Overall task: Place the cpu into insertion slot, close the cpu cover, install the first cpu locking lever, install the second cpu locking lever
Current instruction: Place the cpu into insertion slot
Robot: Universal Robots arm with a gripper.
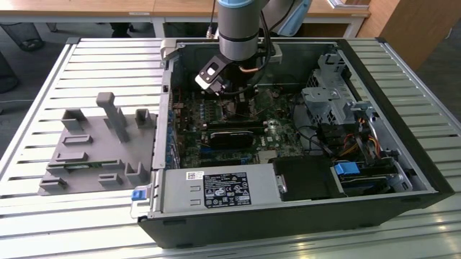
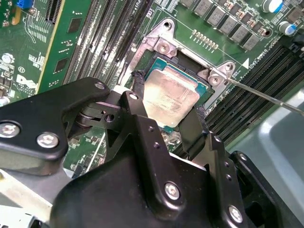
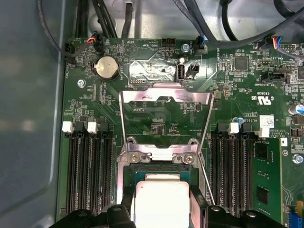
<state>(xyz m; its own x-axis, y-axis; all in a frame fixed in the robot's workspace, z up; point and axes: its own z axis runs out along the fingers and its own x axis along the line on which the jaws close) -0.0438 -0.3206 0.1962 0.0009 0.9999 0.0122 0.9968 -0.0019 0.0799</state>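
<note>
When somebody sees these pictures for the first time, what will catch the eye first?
In the exterior view, the robot arm reaches down into an open computer case standing on a slatted table. In the second wrist view, the gripper clasps the cpu by two sides right at the insertion slot, and in the first wrist view the cpu cover stands flipped open beyond it.

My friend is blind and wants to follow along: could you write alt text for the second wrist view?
A black two-fingered claw grips a small square silver-grey metal chip by two opposite edges, at the silver-framed dark square socket. Green circuit board and long black memory slots surround it.
</note>
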